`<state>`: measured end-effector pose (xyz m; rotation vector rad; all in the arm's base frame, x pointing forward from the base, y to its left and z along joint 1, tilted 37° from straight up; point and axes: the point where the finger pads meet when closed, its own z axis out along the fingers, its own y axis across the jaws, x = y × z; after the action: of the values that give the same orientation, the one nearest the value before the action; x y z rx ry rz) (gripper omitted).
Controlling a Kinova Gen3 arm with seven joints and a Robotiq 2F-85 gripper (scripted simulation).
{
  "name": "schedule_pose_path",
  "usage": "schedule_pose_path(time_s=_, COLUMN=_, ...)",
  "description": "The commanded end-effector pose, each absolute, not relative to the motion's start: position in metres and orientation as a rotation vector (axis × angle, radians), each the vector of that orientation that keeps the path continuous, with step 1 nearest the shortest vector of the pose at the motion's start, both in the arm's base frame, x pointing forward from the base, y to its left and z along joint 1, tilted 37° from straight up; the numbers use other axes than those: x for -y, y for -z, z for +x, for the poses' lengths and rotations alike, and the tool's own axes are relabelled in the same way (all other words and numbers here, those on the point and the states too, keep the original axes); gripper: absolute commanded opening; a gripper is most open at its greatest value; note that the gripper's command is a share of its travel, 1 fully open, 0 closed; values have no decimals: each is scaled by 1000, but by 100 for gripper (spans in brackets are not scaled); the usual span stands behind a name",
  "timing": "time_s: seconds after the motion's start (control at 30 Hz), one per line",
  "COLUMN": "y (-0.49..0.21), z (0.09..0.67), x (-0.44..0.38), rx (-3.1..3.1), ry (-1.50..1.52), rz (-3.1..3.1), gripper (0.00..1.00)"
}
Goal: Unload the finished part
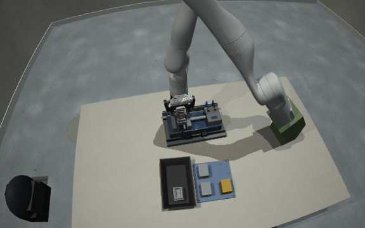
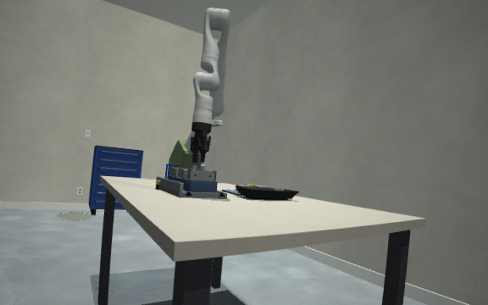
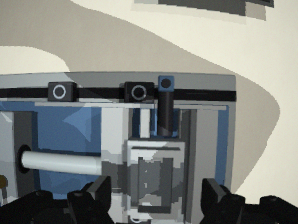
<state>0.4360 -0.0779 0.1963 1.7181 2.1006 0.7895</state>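
I am reaching my arm [image 1: 233,41] down from high overhead, wrist vertical, pointing my gripper [image 2: 200,158] straight down, fingers spread partly open and gripping nothing.

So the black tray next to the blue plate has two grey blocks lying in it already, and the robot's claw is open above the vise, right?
Not quite. The black outfeed tray holds only one grey pocketed block, as the top view shows. The other finished part sits in the blue vise. The rest is right: the tray is beside the blue plate, and the open gripper is above the vise.
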Motion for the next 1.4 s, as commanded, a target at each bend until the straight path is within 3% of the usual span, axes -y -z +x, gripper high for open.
schedule_pose_path(time_s=0.0, y=-195, z=434, x=77, rx=-2103, ry=-791, rz=1723, gripper=67)
schedule_pose_path(time_s=1.37, y=-189, z=441, x=75, rx=-2098, ry=-795, rz=1720, gripper=67)
